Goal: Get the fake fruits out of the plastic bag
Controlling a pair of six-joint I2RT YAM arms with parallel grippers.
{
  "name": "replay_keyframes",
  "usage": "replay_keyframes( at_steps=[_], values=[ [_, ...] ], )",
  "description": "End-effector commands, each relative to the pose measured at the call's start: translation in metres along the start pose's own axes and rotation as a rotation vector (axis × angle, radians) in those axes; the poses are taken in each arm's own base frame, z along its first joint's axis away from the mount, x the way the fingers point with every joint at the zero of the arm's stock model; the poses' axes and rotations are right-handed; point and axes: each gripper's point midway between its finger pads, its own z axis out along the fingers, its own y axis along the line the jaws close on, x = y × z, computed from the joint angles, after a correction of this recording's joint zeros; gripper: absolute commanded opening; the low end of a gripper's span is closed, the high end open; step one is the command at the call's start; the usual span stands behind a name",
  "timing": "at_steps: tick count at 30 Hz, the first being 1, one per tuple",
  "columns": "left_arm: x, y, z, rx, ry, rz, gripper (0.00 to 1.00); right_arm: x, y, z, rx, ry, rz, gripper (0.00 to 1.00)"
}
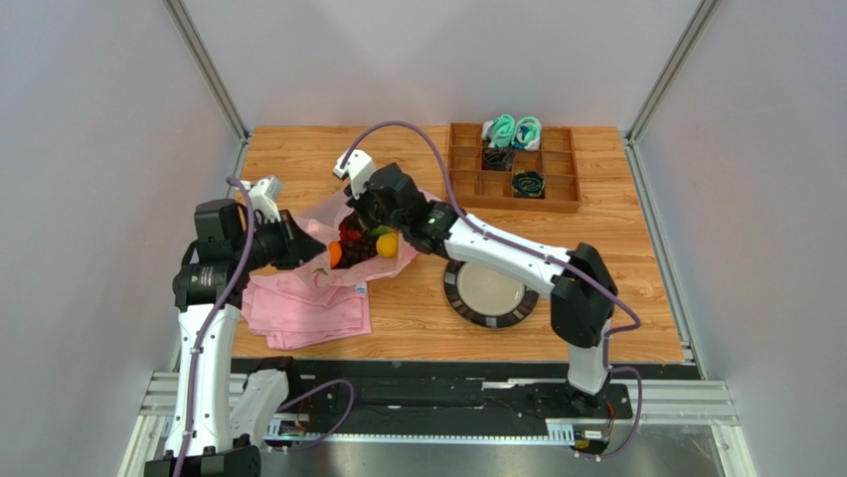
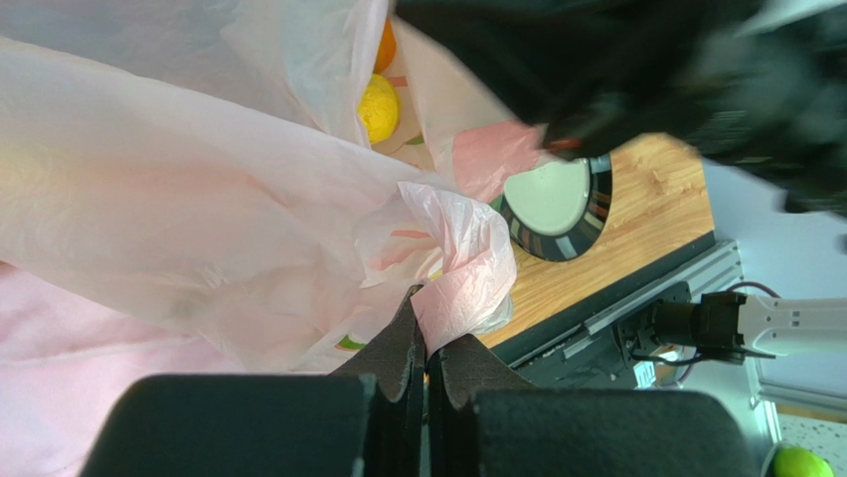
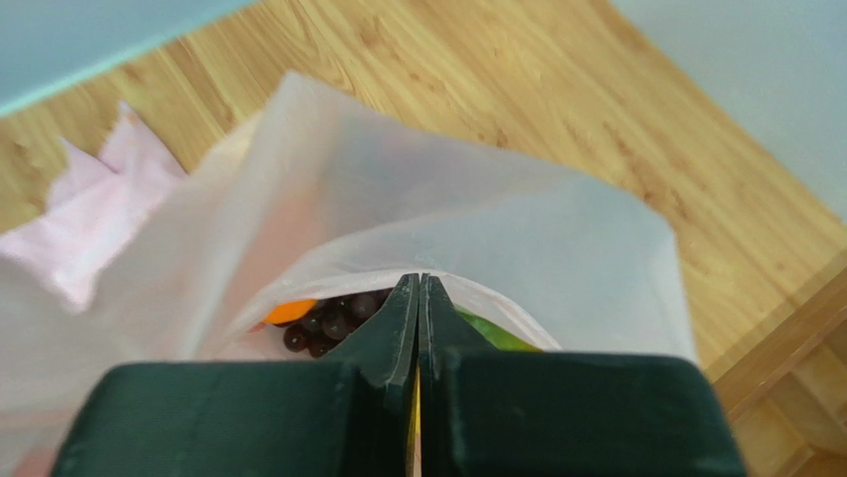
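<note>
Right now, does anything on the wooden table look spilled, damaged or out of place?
Nothing stands out. The translucent pink plastic bag sits crumpled partly over a folded pink cloth, its rim pinched by the left gripper and the right gripper; the plastic fruits are inside.

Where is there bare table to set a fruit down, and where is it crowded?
Free on the table: the near strip between pink cloth and plate; the far-left corner behind the plastic bag; the right edge beyond the wooden tray and plate. Crowded: mid-left, where left gripper and right gripper hold the bag.

legible text: none | plastic bag (image 2: 199,199): prints only, no lettering
</note>
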Motion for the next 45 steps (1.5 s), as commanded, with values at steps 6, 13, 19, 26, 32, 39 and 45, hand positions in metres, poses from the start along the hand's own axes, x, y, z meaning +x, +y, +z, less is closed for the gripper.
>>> replay_keyframes(
  at_steps=[6,13,19,26,32,39,45],
  values=[
    [-0.025,-0.012,-0.002,0.045,-0.092,0.011,0.0,-0.003,0.015,-0.02,-0.114,0.064,0.079,0.46],
    [-0.031,-0.02,-0.014,0.034,-0.099,0.05,0.0,0.035,0.003,0.007,0.004,0.134,0.146,0.56],
    [-0.039,-0.017,-0.016,0.011,-0.119,0.055,0.0,0.046,0.0,0.027,0.032,0.148,0.142,0.54],
    [-0.04,-0.015,-0.014,0.009,-0.096,0.049,0.0,0.063,0.001,0.063,0.05,0.151,0.141,0.56],
    [-0.041,-0.014,-0.013,0.006,-0.085,0.047,0.0,0.069,-0.008,0.084,0.102,0.138,0.12,0.5],
    [-0.042,-0.009,-0.012,-0.007,-0.087,0.032,0.0,0.06,-0.018,0.08,0.097,0.119,0.104,0.08],
    [-0.04,-0.005,-0.005,0.001,-0.091,0.023,0.0,-0.007,-0.01,0.035,-0.055,-0.003,0.04,0.0]
  ],
)
